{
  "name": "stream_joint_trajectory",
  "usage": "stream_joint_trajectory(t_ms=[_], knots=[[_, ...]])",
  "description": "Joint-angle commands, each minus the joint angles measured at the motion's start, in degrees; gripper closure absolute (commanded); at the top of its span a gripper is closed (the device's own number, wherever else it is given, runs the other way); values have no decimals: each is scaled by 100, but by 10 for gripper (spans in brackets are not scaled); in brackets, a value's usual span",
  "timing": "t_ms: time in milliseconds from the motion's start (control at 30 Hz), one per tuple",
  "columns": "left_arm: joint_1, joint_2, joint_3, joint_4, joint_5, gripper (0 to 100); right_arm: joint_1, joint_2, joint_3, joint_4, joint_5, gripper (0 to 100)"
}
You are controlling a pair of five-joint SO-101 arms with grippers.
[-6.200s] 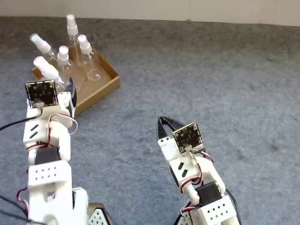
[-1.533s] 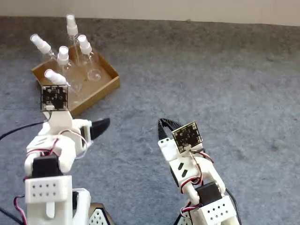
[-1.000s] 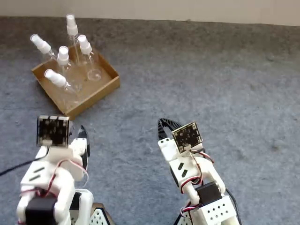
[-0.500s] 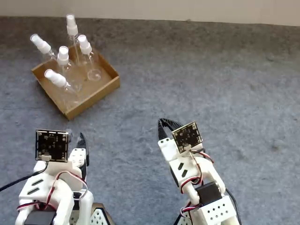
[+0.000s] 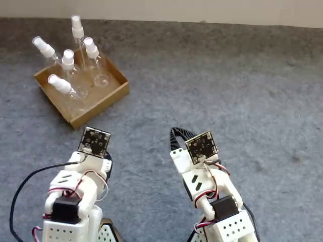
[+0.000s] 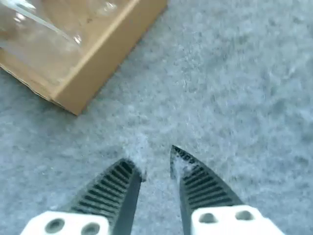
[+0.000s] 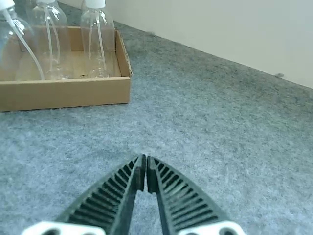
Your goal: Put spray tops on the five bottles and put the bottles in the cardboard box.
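The cardboard box (image 5: 108, 99) sits at the far left of the grey carpet. Several clear bottles (image 5: 70, 75) with white spray tops (image 5: 67, 59) stand or lean inside it. My left gripper (image 6: 155, 164) hovers low over the carpet, a short way in front of the box's near corner (image 6: 73, 100). It is slightly open with nothing between its fingers. My right gripper (image 7: 145, 169) is shut and empty, low over the carpet and pointing towards the box (image 7: 73, 93) and its bottles (image 7: 98, 39). From above it (image 5: 177, 135) lies near the middle front.
Grey carpet (image 5: 227, 80) stretches bare to the right of the box and beyond both arms. A pale wall (image 7: 234, 29) bounds the far edge. Both arm bases stand at the front edge, the left arm (image 5: 75, 196) folded back close to its base.
My left arm has drawn back from the box towards its base and turned slightly right. One bottle it reached over now lies leaning in the box. The right arm kept still.
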Motion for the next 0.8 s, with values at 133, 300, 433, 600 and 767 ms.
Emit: stream_joint_trajectory(t_ms=[133, 300, 433, 600, 767], knots=[[84, -84, 479, -132, -35, 966, -13, -57, 840, 22, 26, 994], [66, -84, 901, -149, -35, 966, -13, -66, 840, 13, 44, 994], [66, -84, 963, -132, 105, 966, -13, -66, 840, 22, 53, 994], [57, -75, 971, 141, 985, 965, 66, -66, 840, 31, 53, 994], [22, -75, 971, 404, 1037, 962, 778, -66, 778, 31, 62, 994]])
